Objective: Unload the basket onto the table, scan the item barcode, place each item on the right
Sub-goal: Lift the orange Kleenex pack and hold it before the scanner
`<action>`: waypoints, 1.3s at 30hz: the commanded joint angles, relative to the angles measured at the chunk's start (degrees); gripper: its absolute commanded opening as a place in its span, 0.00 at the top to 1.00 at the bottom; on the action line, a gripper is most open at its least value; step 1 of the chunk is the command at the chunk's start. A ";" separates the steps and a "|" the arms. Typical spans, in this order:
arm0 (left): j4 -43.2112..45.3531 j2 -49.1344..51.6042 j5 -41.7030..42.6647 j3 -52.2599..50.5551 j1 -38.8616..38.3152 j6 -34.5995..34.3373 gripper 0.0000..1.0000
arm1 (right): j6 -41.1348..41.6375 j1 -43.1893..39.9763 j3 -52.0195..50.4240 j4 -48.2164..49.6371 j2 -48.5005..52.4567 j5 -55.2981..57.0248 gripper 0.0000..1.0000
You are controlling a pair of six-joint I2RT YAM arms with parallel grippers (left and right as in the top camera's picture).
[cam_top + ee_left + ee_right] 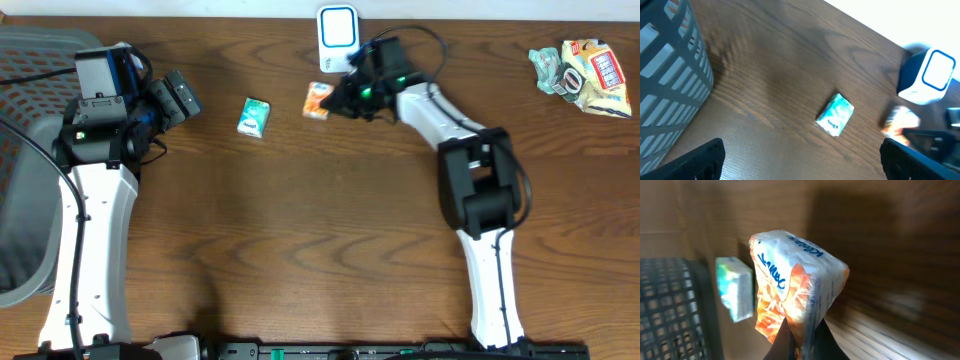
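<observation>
The tissue pack (795,295) is pinched by its edge in the right fingers (827,347), left fingers (700,160) spread; it could be dropped from so thin a hold.

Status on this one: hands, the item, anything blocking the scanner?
Right hand shut on orange tissue pack. Left hand open, empty. Pack beside scanner, nothing between. Teal pack lies aside.

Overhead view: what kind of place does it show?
Probably a mock shop checkout on a wooden table: a white-and-blue barcode scanner at the far edge, an orange tissue pack and a teal pack near it, a grey basket at the left.
</observation>
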 commanded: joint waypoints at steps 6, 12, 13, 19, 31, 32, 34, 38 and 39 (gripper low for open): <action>-0.11 0.04 -0.76 0.20 0.09 0.15 0.02 | -7.43 -7.41 0.15 -1.33 -6.69 -25.20 0.99; -0.11 0.04 -0.76 0.20 0.09 0.15 0.02 | -32.52 -10.23 0.15 -1.31 -6.69 -45.57 0.99; -0.11 0.04 -0.76 0.20 0.09 0.15 0.02 | -34.18 -10.60 0.15 -1.62 -6.69 -46.84 0.99; -0.11 0.04 -0.76 0.20 0.09 0.15 0.02 | -35.12 -12.74 0.15 -1.20 -6.69 -46.84 0.99; -0.11 0.04 -0.76 0.20 0.09 0.15 0.02 | -32.87 -17.40 0.15 2.54 -6.71 -46.86 0.99; -0.11 0.04 -0.76 0.20 0.09 0.15 0.02 | -32.94 -17.40 0.15 1.68 -6.69 -46.86 0.99; -0.11 0.04 -0.76 0.20 0.09 0.15 0.02 | -32.96 -17.11 0.15 0.68 -6.69 -46.86 0.99; -0.11 0.04 -0.76 0.20 0.09 0.15 0.02 | -34.71 -15.23 0.13 0.04 -6.69 -46.86 0.99; -0.13 0.04 -0.76 0.20 0.09 0.15 0.02 | -35.28 -14.73 0.13 0.04 -6.69 -46.86 0.99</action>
